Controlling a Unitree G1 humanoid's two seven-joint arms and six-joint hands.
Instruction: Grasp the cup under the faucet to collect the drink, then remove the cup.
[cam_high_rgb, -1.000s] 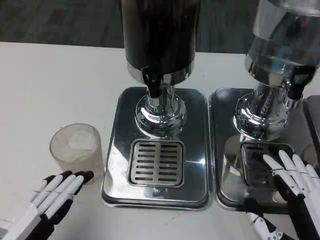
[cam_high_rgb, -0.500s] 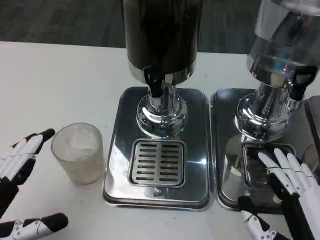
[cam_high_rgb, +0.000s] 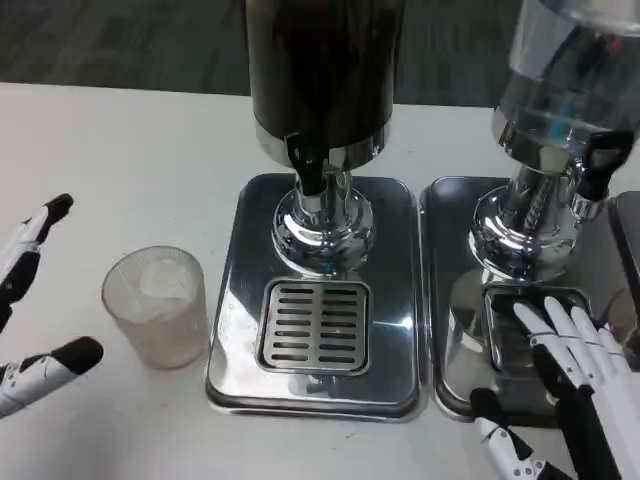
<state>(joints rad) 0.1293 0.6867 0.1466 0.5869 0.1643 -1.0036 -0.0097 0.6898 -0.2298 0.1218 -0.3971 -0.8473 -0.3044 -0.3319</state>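
My left hand (cam_high_rgb: 25, 300) is spread wide near the tabletop's left edge, holding nothing, fingers to the left of the cup (cam_high_rgb: 155, 305) without touching it. The cup stands upright on the tabletop, just left of the drip tray (cam_high_rgb: 235, 290), not yet under the dark dispenser's faucet (cam_high_rgb: 308, 165). It looks like thin, ribbed, empty plastic: light, easily crushed or tipped, best wrapped gently around mid-wall

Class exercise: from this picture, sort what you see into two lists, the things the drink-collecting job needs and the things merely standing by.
Belongs to the job:
cup, empty, on the table left of the tray
dark dispenser
its faucet
drip tray beneath it
left hand, open beside the cup

Standing by:
clear dispenser
its tray
right hand, open over that tray
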